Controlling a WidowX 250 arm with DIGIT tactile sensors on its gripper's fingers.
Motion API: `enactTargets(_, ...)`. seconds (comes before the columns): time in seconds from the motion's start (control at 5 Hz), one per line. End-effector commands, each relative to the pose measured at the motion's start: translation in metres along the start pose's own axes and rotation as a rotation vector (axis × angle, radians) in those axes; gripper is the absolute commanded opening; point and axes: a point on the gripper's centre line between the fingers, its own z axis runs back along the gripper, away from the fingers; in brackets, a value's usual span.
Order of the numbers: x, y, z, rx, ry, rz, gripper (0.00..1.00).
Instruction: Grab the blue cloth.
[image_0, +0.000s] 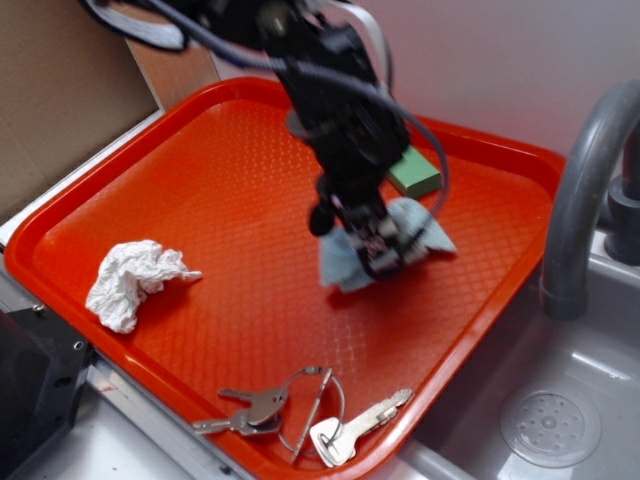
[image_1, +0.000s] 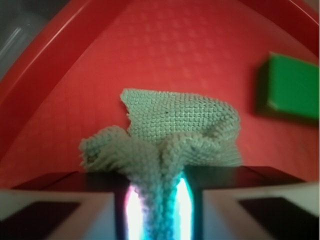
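The blue cloth is a small pale blue-grey terry washcloth, bunched on the orange tray right of centre. My gripper comes down on it from above and is shut on a pinched fold of it. In the wrist view the blue cloth fans out ahead of the jaws, and a gathered ridge of it runs down between the two pads at my gripper. The cloth's far edge is raised off the tray.
A green sponge lies just behind the cloth, seen also as the sponge at right. A crumpled white tissue sits at the tray's left. Keys lie near the front rim. A grey faucet and sink stand to the right.
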Motion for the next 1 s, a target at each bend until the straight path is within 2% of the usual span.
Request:
enactTargets(0.0, -0.06, 0.035, 0.095, 0.047, 0.048, 0.478, 0.0)
enactTargets(0.2, -0.098, 0.034, 0.12, 0.1, 0.028, 0.722, 0.0)
enactTargets(0.4, -0.097, 0.031, 0.119, 0.137, 0.075, 0.871, 0.0)
enactTargets(0.6, -0.091, 0.038, 0.112, 0.145, 0.095, 0.927, 0.0)
enactTargets(0.8, -0.086, 0.039, 0.104, 0.165, 0.128, 0.901, 0.0)
